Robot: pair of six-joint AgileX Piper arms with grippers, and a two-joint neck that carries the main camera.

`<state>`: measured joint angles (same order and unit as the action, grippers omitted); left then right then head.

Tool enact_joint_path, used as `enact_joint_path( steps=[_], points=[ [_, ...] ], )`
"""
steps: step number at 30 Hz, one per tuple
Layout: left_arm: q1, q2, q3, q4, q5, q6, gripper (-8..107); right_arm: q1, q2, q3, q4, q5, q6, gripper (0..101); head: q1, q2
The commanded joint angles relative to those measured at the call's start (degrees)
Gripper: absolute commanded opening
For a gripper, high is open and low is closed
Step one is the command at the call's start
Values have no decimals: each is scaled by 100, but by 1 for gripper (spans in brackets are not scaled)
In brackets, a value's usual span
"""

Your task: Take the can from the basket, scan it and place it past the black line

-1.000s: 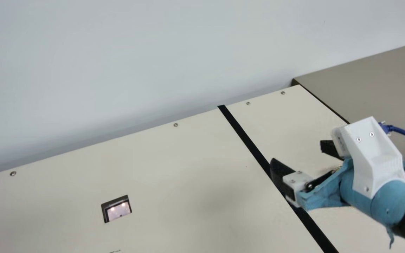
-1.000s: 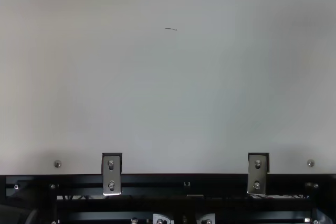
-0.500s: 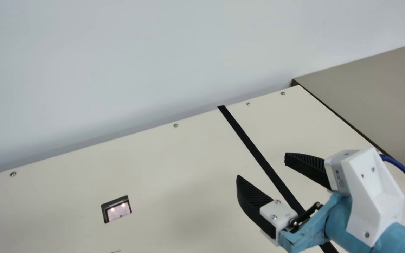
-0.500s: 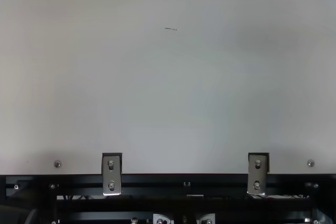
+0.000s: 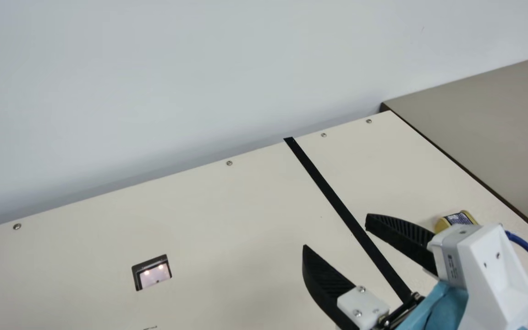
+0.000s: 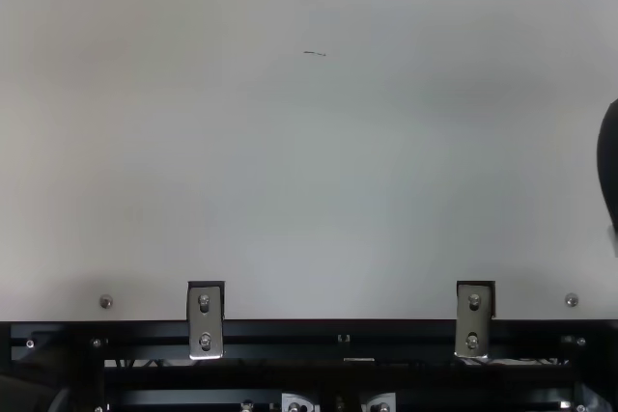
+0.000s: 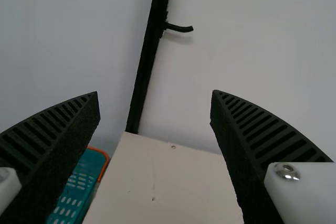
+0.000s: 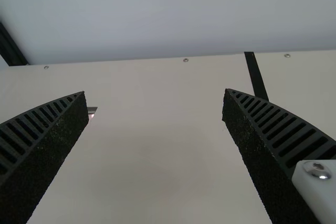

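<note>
In the main view my right gripper hangs open at the lower right, its fingers reaching over the black line. A yellow can with a dark label lies on the table beyond the line, partly hidden behind that gripper. The scanner window is set in the table at lower left, lit by two spots. The right wrist view shows the right gripper with nothing between its fingers. In the left wrist view my left gripper is open and empty, with a teal basket partly behind one finger.
The cream table meets a pale wall along its back edge. A brown-grey surface adjoins the table's right side. A black post with a short arm stands against the wall in the left wrist view.
My right gripper has come leftward and down in the main view, uncovering the yellow can. Its finger tip has entered the top view's right edge.
</note>
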<state>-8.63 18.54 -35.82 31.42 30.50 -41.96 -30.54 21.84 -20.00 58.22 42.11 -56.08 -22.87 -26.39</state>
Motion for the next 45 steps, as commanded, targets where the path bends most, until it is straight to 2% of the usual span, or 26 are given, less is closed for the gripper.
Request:
enact_joint_path(
  steps=[1,13,21,22,27,38,45],
  points=[
    [-66,-67,32,35,80,394,90,-71,-75,64,-25,140,-24,101,-213,-115],
    [-309,-365,353,-245,271,1742,90,-457,-623,462,-342,799,1,101,-213,-115],
    [-281,-414,439,-498,339,2152,90,-538,-866,563,-567,1032,55,101,-213,-115],
    [-281,-414,439,-496,326,2164,90,-440,-938,530,-680,1013,243,101,-213,-115],
    [-281,-414,439,-496,339,2164,90,-128,-991,600,-986,854,389,101,-213,-115],
    [-281,-414,439,-496,339,2164,90,1544,-779,955,-2229,19,1010,101,-213,-115],
    [-281,-414,439,-496,339,2164,90,2402,-829,1015,-3112,-212,1811,101,-213,-115]
  ],
)
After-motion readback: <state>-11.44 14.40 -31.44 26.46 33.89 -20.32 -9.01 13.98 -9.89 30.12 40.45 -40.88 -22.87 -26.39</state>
